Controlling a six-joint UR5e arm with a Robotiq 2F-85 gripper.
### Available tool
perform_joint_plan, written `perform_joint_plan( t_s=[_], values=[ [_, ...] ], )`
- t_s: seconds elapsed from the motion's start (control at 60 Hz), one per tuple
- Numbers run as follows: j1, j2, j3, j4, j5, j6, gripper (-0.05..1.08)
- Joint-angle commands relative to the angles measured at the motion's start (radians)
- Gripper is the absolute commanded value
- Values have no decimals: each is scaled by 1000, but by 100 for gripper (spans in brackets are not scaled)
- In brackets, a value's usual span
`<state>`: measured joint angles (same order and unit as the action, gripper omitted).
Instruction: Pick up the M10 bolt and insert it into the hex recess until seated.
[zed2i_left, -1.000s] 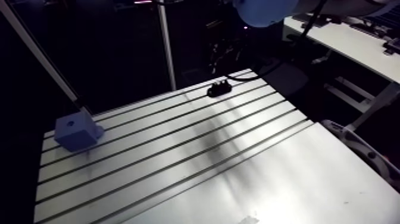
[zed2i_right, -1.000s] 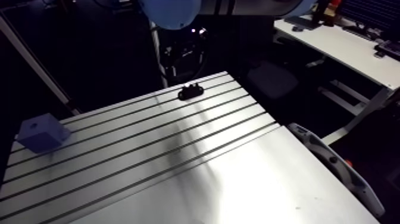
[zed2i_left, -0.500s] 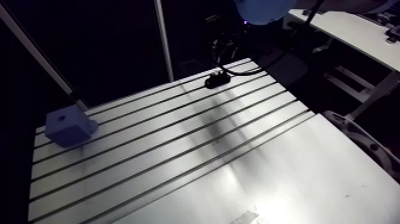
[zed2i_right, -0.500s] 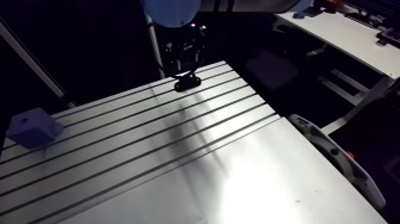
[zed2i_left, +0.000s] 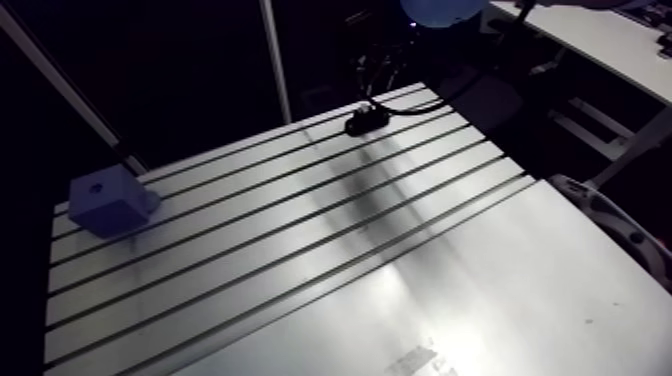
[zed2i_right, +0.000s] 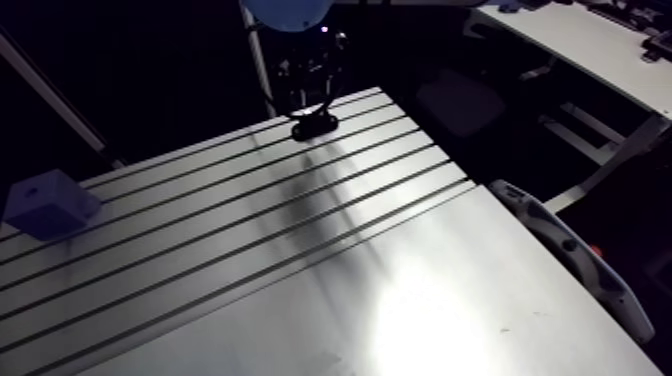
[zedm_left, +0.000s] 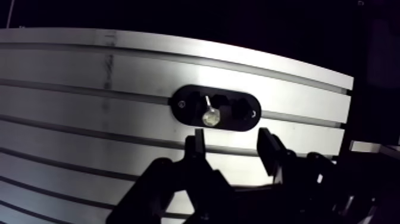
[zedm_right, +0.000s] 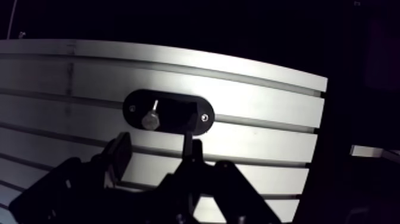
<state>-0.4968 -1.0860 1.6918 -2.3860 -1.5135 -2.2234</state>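
Observation:
A black oval holder (zedm_left: 186, 107) lies on the slotted table (zedm_left: 71, 71) close to its far edge. A silver bolt (zedm_left: 209, 116) with a hex head sits in the holder's middle. In the wrist view my gripper (zedm_left: 232, 149) is open, its two fingertips (zedm_left: 195, 146) just short of the holder with nothing between them; the bolt is ahead of them. The arm view shows the gripper (zed2i_right: 310, 92) low over the holder (zed2i_right: 314, 126). A light-blue block (zed2i_left: 110, 200) with a small hole in its top stands at the table's far left.
A grey curved device (zed2i_left: 612, 228) lies along the table's right edge. Two slim posts (zed2i_left: 275, 60) rise behind the far edge. The plain plate (zed2i_left: 480, 300) takes up the table's near right part.
The gripper has come down closer over the black holder at the far edge. The arm view has shifted with the arm; holder and blue block stay where they were.

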Motion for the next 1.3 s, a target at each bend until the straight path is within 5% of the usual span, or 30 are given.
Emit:
perform_joint_plan(
  t_s=[0.017, 1.3],
  values=[
    [1, 12, -4, 0, 0, 0, 44],
    [9, 62, -35, 3, 5, 0, 48]
  ],
)
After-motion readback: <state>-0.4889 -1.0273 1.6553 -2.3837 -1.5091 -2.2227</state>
